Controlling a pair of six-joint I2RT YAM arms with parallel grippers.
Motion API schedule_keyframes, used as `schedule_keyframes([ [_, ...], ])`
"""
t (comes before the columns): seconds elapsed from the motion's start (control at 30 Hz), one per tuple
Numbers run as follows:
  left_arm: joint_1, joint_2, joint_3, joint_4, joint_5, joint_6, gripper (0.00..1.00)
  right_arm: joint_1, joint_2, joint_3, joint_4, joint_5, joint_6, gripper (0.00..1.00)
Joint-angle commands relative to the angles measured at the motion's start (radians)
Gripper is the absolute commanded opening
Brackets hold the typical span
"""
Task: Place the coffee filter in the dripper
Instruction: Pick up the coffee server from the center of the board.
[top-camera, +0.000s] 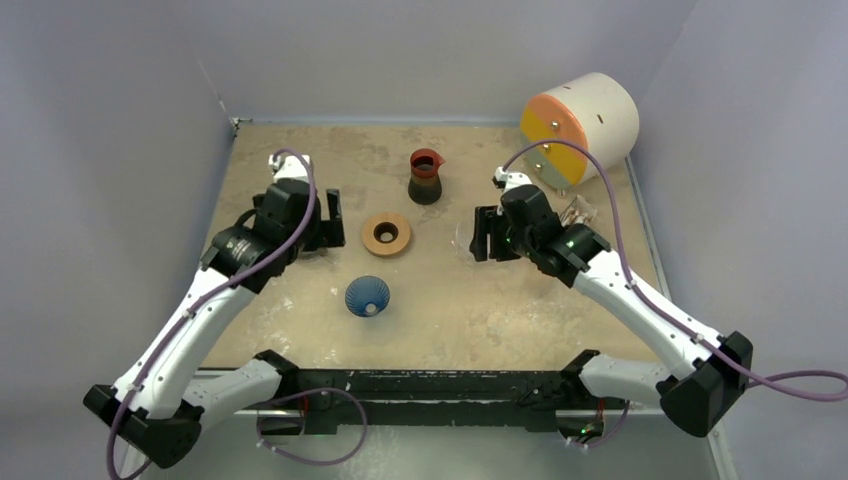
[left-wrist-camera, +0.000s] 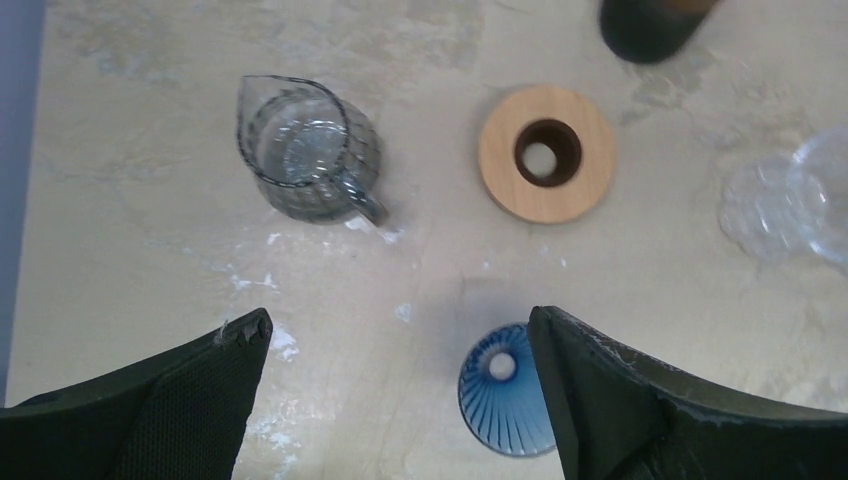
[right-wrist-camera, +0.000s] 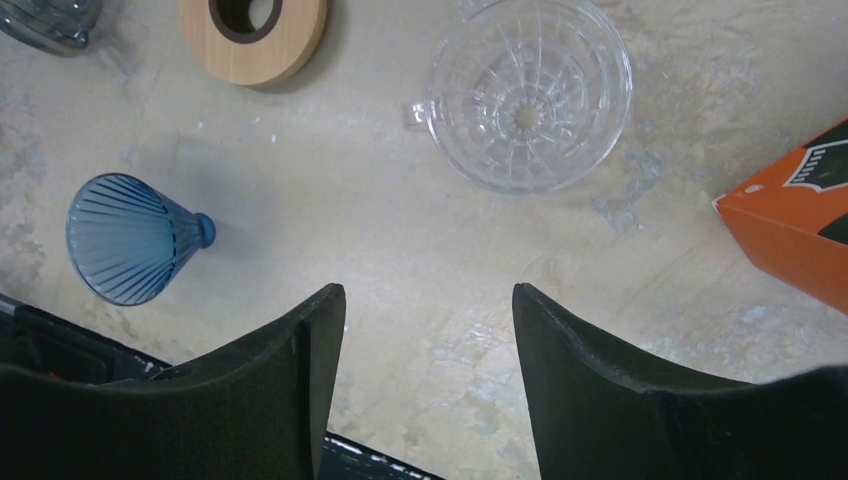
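The deep-blue ribbed dripper (top-camera: 367, 295) stands upright on its narrow end on the table, near the front middle. It shows in the left wrist view (left-wrist-camera: 500, 400), partly behind my right finger, and in the right wrist view (right-wrist-camera: 130, 250). No coffee filter shows in any view. My left gripper (top-camera: 330, 222) is open and empty, held above the table behind and left of the dripper (left-wrist-camera: 400, 325). My right gripper (top-camera: 480, 237) is open and empty, above a clear glass cup right of the dripper (right-wrist-camera: 430, 292).
A tan wooden ring (top-camera: 386, 234) lies behind the dripper. A dark carafe with a red rim (top-camera: 426, 176) stands further back. A clear glass cup (right-wrist-camera: 528, 95) sits under my right gripper, a glass pitcher (left-wrist-camera: 305, 150) under my left. An orange box (right-wrist-camera: 795, 225) and a big white-and-orange cylinder (top-camera: 580, 128) are at the right.
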Motion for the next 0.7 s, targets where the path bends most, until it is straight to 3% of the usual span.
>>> schedule_keyframes([
  [0.0, 0.182, 0.056, 0.049, 0.013, 0.047, -0.030, 1.00, 0.002, -0.082, -0.043, 0.015, 0.014, -0.011, 0.66],
  [0.1, 0.320, 0.114, 0.027, 0.051, 0.152, -0.030, 0.98, 0.002, -0.112, -0.055, -0.002, 0.010, -0.014, 0.66],
  [0.47, 0.592, 0.257, 0.017, 0.067, 0.333, -0.066, 0.89, 0.002, -0.221, -0.083, -0.047, -0.014, -0.020, 0.66],
  [0.67, 0.652, 0.319, 0.041, 0.060, 0.320, -0.076, 0.79, 0.002, -0.257, -0.081, -0.055, -0.029, -0.029, 0.65],
])
